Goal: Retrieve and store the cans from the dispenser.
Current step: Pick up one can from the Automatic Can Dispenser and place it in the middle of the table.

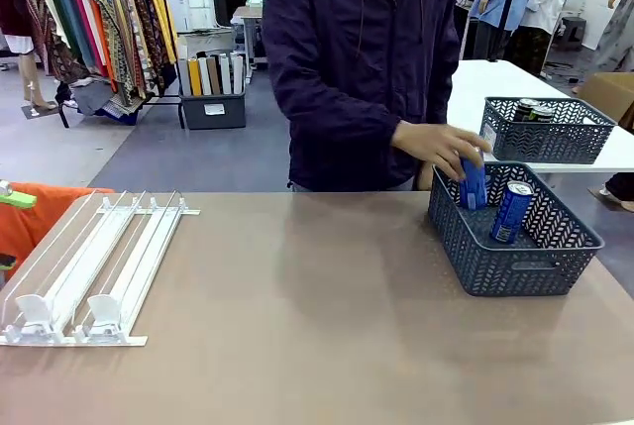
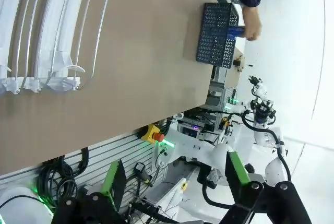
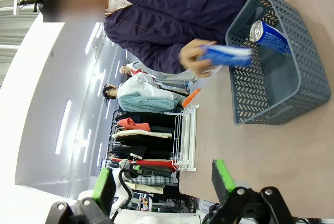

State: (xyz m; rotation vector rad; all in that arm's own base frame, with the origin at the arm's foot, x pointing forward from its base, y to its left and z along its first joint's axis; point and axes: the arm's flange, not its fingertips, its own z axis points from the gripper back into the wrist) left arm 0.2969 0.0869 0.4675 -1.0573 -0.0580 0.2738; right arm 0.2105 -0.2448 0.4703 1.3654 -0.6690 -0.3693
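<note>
The dispenser, a white wire rack with bare lanes, lies at the table's front left and also shows as the dispenser and the dispenser. At the right, the person's hand lowers a blue can into a dark grey basket. A second blue can stands inside it. My left gripper is open and holds nothing, off the table's edge, far from the basket. My right gripper is open too, looking at the held can and the basket.
Another grey basket with black cans stands on a white table behind. The person in a dark jacket stands at the far edge. The brown tabletop between rack and basket is bare. Clothes racks fill the background.
</note>
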